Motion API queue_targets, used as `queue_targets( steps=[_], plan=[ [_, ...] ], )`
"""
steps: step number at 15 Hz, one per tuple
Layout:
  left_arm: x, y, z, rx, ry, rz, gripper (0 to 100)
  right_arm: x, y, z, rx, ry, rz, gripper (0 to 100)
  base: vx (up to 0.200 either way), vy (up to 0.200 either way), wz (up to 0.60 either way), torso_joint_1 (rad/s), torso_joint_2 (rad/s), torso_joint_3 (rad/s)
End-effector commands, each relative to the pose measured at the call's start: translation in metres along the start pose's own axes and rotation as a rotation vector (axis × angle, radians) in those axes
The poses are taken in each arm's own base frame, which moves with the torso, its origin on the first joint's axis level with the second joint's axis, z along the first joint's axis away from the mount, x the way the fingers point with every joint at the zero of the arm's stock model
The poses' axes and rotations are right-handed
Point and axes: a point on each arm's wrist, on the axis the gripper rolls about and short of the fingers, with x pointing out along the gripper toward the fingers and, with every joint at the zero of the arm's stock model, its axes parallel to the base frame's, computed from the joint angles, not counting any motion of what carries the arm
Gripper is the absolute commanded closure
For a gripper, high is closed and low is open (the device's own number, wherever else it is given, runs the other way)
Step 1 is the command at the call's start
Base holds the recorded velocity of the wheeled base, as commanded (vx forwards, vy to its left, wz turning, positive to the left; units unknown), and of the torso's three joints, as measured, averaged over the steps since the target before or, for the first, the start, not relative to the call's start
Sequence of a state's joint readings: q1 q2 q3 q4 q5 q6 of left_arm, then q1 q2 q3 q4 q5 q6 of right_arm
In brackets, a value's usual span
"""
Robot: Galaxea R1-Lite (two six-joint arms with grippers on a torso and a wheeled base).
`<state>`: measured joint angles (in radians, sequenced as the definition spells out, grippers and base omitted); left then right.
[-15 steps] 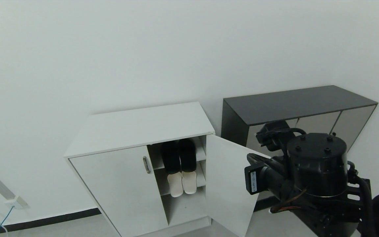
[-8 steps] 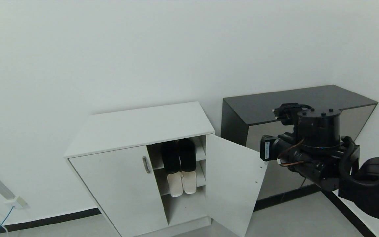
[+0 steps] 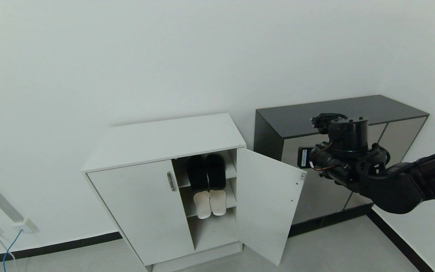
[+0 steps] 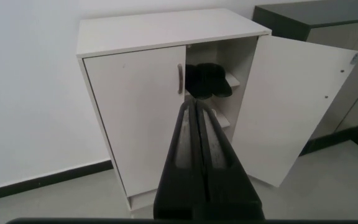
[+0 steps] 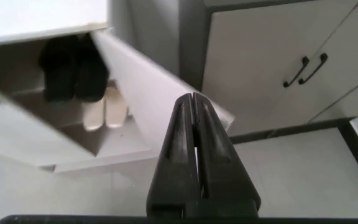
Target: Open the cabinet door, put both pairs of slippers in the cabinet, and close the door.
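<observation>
A white wall is backing the white cabinet (image 3: 164, 139) at lower centre of the head view, its right door (image 3: 266, 204) hanging open.
Black slippers (image 3: 206, 172) are lying on the upper shelf and white slippers (image 3: 210, 203) on the shelf below. The right gripper (image 5: 194, 96) and the left gripper (image 4: 194, 102) are both keeping their jaws pressed together, holding nothing.

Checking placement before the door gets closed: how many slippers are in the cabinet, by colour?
Black slippers: 2
White slippers: 2
Total: 4
</observation>
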<state>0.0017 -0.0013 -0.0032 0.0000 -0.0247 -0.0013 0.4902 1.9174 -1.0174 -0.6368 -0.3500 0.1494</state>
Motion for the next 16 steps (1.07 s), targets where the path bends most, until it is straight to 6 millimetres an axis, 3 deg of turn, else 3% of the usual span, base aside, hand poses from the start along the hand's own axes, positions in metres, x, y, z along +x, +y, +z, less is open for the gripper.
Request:
queue_targets(
  steps=[1,7,16],
  plan=[
    [0.0,0.0,0.0,0.0,0.001,0.0,100,0.031,-0.009,-0.011,0.0,0.041,-0.024,100,0.0,0.0,0.0,0.0,0.0,0.0],
    [0.0,0.0,0.0,-0.002,0.001,0.0,100,0.076,-0.03,-0.043,0.033,0.12,-0.038,100,0.0,0.0,0.0,0.0,0.0,0.0],
    [0.0,0.0,0.0,-0.002,0.001,0.0,100,0.101,-0.034,-0.06,0.067,0.123,-0.043,100,0.0,0.0,0.0,0.0,0.0,0.0]
  ],
)
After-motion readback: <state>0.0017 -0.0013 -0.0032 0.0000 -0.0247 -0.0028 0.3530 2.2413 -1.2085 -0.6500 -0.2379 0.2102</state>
